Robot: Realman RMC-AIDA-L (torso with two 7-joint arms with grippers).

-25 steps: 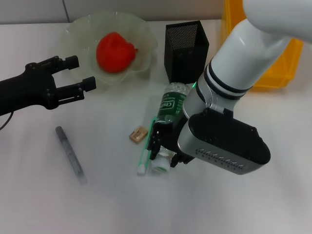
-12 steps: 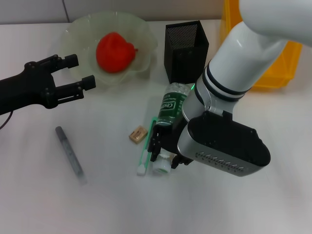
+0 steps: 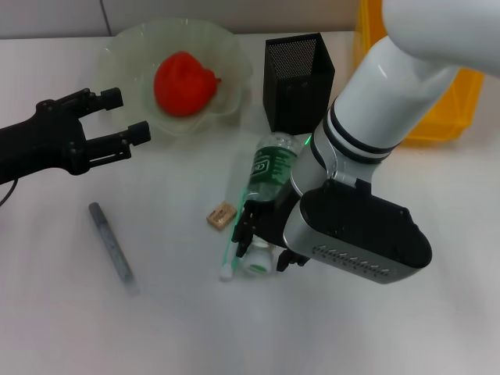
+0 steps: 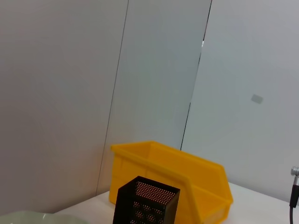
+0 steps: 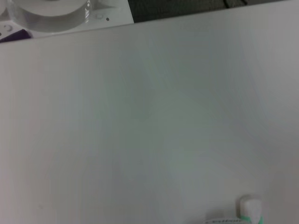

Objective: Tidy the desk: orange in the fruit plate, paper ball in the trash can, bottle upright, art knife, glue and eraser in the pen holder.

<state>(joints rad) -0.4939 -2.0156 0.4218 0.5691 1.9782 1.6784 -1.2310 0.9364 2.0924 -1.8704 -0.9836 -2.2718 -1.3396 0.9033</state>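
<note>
Bottle lying tilted on the white bench, white cap end toward the near edge, green label up, the right hand's fingers open around it near the cap. Green-handled art knife flat just beside the bottle, eraser close on its other side. Grey glue stick well apart, nearer the left arm. Left hand held above the bench beside the fruit plate, fingers spread apart, gripping nothing. Red-orange fruit sitting in the plate. Black mesh pen holder upright behind the bottle, yellow bin beyond it.
</note>
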